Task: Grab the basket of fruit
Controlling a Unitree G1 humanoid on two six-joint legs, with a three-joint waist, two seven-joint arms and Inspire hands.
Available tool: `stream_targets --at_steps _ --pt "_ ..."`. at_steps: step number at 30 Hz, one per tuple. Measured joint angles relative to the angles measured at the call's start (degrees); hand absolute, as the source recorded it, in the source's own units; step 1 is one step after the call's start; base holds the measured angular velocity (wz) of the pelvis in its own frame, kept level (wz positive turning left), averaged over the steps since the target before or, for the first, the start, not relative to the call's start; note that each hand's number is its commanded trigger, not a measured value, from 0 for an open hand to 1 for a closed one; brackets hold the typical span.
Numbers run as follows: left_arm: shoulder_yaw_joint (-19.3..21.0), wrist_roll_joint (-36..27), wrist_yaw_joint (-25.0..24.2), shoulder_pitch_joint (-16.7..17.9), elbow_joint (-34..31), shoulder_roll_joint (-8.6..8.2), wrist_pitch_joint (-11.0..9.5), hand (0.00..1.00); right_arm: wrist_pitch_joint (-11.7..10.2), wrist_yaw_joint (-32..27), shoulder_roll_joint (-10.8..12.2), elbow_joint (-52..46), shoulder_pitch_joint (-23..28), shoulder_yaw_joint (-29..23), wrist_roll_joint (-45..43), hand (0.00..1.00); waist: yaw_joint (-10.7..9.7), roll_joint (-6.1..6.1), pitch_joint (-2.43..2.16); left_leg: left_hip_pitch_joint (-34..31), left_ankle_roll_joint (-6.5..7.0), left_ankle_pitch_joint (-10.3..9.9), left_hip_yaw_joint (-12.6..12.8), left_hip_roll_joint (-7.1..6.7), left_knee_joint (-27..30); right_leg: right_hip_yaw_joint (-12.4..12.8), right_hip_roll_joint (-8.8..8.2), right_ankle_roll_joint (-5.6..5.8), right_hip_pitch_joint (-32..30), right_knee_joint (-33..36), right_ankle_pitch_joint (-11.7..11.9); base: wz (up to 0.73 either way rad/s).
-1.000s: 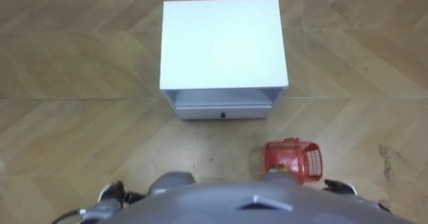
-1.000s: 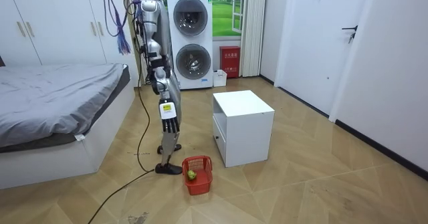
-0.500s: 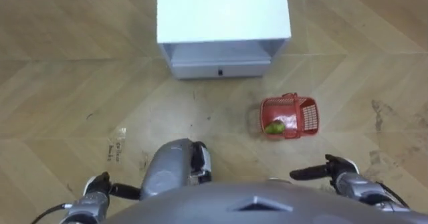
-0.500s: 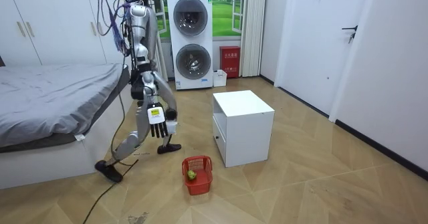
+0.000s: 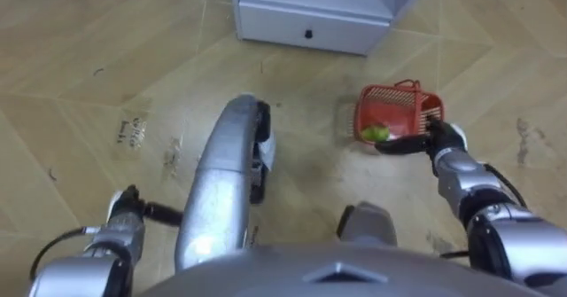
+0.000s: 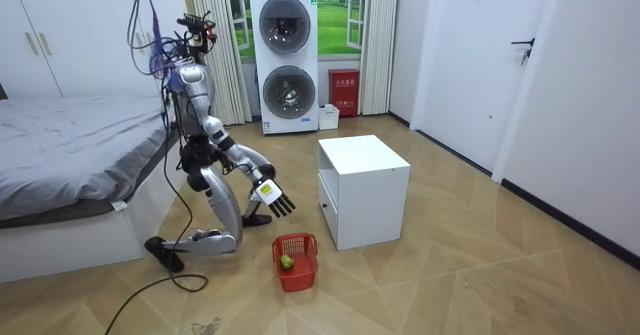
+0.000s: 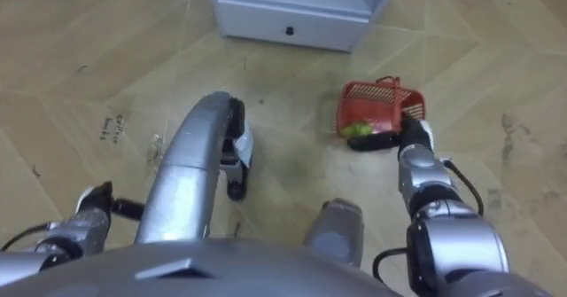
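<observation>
The red fruit basket stands on the wooden floor before me, a green fruit lying inside it. Its handle rests down on the rim. My right hand reaches out at the basket's near right side, open, fingers straight. In the room view that hand hangs above and to the room view's left of the basket, apart from it. My left hand stays low at my left side. I am down on one knee beside the bed.
A white cabinet with a drawer stands just beyond the basket. Stacked washing machines and a small red box stand by the far wall. Open floor spreads around the basket.
I have stepped back from standing and sunk onto one knee. My right hand has come forward and down toward the basket. The eye view has tipped downward.
</observation>
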Motion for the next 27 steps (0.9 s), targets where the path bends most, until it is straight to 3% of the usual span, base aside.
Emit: stream_targets --at_steps 4,7,10,14,17,19,20,23,27 --pt "-2.8 -2.2 1.1 1.0 -0.1 0.45 -0.5 0.0 0.0 -2.1 -0.1 -3.1 -0.8 0.0 1.5 0.0 -1.8 -0.14 0.05 -2.1 0.51 -1.0 1.4 -0.55 4.6 1.8 -1.17 0.03 -0.1 6.5 0.0 0.26" --pt "-3.3 -2.1 2.0 2.1 0.4 0.47 -2.0 0.0 -0.1 -3.8 -0.1 -4.9 -0.8 -0.3 3.1 0.0 -2.8 -1.25 0.22 -2.2 0.16 -1.5 1.6 -0.8 6.3 2.5 -1.31 0.04 0.7 9.1 0.0 0.11" --pt "-3.5 -2.1 2.1 4.6 0.4 0.46 -2.9 0.0 -0.1 -5.8 -0.3 -7.1 -0.8 -1.0 3.1 0.0 -3.6 -2.06 0.23 -1.7 -1.07 -1.9 1.5 -0.78 7.0 2.4 -1.7 0.0 1.4 10.4 0.0 0.01" --pt "-4.6 -2.1 2.1 6.3 0.7 0.52 -2.8 0.0 -0.2 -8.6 -2.7 -9.2 -0.8 -1.5 3.3 0.0 -3.5 -3.36 0.17 -1.8 -3.0 -2.1 1.3 -0.76 8.3 2.8 -1.55 -0.33 1.7 12.4 -0.2 0.01" --pt "-4.8 -2.0 1.9 7.0 0.8 0.51 -2.7 0.0 -1.0 -9.6 -3.9 -9.4 -1.1 -1.4 3.3 0.0 -3.4 -3.99 0.38 -2.2 -4.17 -2.8 1.1 -1.0 10.4 2.7 -1.45 -1.56 3.2 14.7 -1.1 0.1" --pt "-5.6 -1.8 1.7 7.2 0.7 0.51 -2.6 0.0 -1.3 -9.9 -4.2 -9.2 -1.6 -1.4 3.2 0.0 -3.4 -4.17 0.48 -2.9 -5.02 -3.2 1.0 -0.89 12.3 3.2 -1.29 -1.95 3.8 17.0 -2.1 -0.05" --pt "-5.7 -1.9 1.3 7.0 0.6 -0.69 -2.5 0.0 -1.5 -9.9 -5.1 -9.0 -2.2 -1.2 3.1 0.0 -3.2 -2.8 1.34 -3.4 -5.74 -3.3 -0.7 -0.95 13.1 3.3 0.17 -2.13 3.6 17.5 -2.1 -0.19" --pt "-6.2 -1.9 0.2 7.4 0.7 -0.81 -2.7 0.0 -1.4 -10.0 -5.3 -9.0 -2.2 -0.3 3.9 0.0 -3.3 -2.55 1.13 -3.7 -7.35 -2.9 -0.9 -1.17 11.7 3.8 0.19 -2.12 2.1 18.0 -2.2 -0.05" --pt "-7.9 -2.0 -1.2 7.5 0.7 -0.77 -2.8 0.0 -1.4 -9.9 -6.5 -9.0 -3.1 0.8 5.4 0.0 -3.2 -3.03 1.25 -3.9 -8.04 -2.6 -1.5 -1.09 11.5 4.4 0.82 -1.97 1.2 18.4 -2.3 -0.06"
